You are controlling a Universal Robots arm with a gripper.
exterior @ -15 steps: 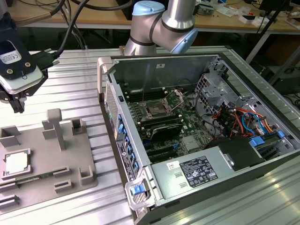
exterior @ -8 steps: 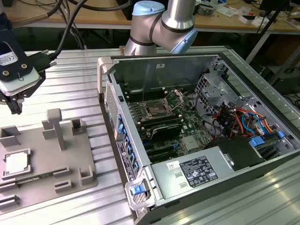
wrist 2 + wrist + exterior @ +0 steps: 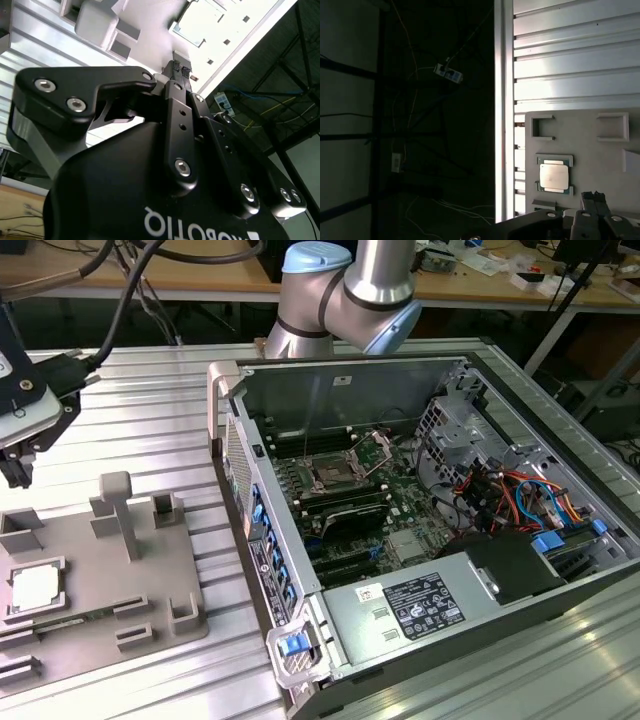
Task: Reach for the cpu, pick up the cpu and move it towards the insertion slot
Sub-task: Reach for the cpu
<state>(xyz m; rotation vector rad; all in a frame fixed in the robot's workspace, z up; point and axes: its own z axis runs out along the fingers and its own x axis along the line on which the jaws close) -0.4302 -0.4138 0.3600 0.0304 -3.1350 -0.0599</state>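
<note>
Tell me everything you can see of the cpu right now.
The cpu is a small flat square chip with a pale silvery metal top. It lies flat, top up, seated in a raised square frame on the grey tray. Nothing else touches it.

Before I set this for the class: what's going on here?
A robot arm's pincer hangs over the grey tray, near the cpu, which lies in its pocket, not yet picked up. The insertion slot sits inside the open computer case at the exterior view's right.
</note>
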